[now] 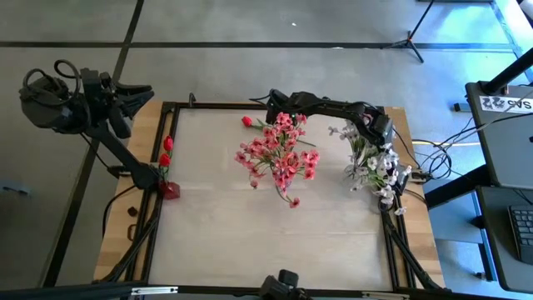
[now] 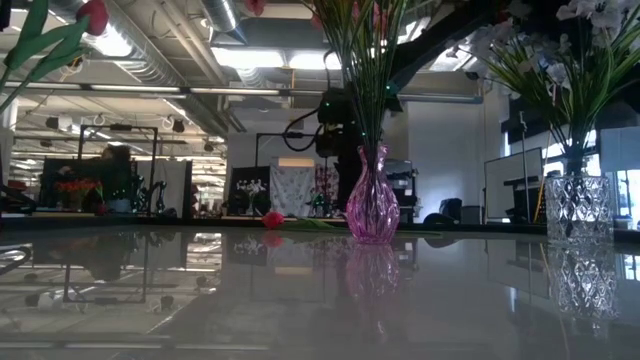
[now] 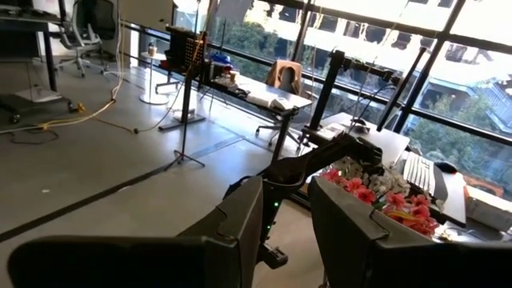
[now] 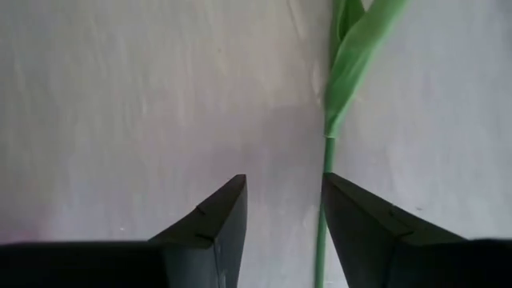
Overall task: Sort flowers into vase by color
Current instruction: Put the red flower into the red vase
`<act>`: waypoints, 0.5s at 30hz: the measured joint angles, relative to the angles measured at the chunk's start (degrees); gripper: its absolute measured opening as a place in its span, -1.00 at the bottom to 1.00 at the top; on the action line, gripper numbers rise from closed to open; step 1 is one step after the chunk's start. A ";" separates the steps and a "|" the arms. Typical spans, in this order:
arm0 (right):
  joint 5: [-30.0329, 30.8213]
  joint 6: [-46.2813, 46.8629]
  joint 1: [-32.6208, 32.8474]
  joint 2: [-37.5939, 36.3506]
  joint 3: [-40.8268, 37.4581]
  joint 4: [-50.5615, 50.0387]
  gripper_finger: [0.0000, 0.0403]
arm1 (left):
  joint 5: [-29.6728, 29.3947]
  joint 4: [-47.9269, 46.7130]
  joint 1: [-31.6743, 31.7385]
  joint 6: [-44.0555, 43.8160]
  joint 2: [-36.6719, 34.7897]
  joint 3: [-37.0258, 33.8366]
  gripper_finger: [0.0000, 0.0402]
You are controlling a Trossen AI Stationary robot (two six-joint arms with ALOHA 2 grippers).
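Bench [image 1: 250, 242]: near half bare. Pink flowers [image 1: 279, 154] in pink vase [image 2: 372, 210], centre. White flowers [image 1: 375, 167] at 3 o'clock edge. Red tulip [image 1: 247, 121] lying at 12 o'clock; right gripper [image 4: 284, 216] parted, straddling its stem [image 4: 324, 192]. Left gripper [image 3: 284, 232] parted, empty, past 9 o'clock edge.

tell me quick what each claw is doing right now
Left claw: open, empty, raised off the table's left.
Right claw: open over the red flower's stem, not gripping.
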 joint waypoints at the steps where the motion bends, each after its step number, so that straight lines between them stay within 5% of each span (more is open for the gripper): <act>1: 0.02 0.02 0.00 0.00 0.00 0.00 -0.20 | 0.01 -0.02 0.00 0.02 -0.04 0.00 -0.49; 15: 5.13 -0.31 0.00 0.00 -5.32 1.31 -0.20 | -0.10 -0.57 0.00 0.25 -0.25 0.00 -0.49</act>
